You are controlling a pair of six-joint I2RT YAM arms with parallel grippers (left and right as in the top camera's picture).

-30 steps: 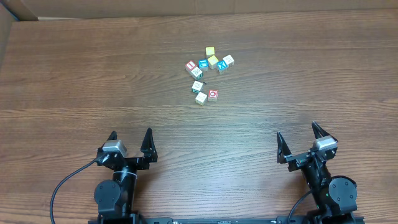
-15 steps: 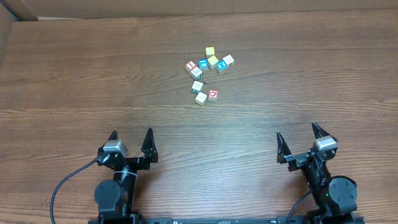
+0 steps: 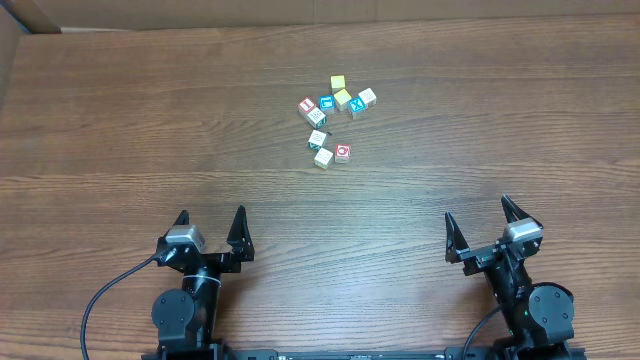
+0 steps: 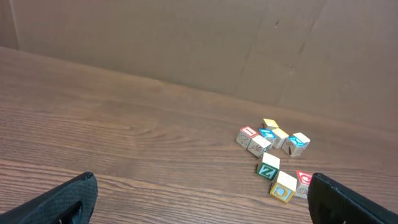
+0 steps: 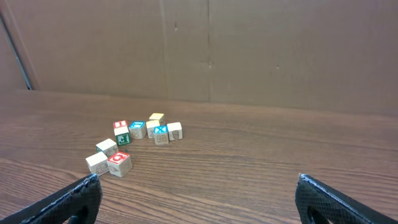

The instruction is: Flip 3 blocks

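Several tiny wooden blocks (image 3: 335,118) lie in a loose cluster at the far middle of the table. The three nearest are a cream cube (image 3: 323,156), a red-marked cube (image 3: 342,152) and a cube (image 3: 317,138) just behind them. In the left wrist view they show at the right: a green-Z cube (image 4: 269,168) and a cream-topped cube (image 4: 283,185). In the right wrist view they sit at the left, around the red-marked cube (image 5: 118,163). My left gripper (image 3: 210,218) and right gripper (image 3: 478,212) stand open and empty at the near edge, well short of the blocks.
Behind the nearest three lie yellow-topped cubes (image 3: 340,90), a blue cube with a white X (image 3: 356,108) and a red-topped cube (image 3: 307,104). A brown cardboard wall (image 5: 249,50) closes off the far side of the wooden table (image 3: 150,120).
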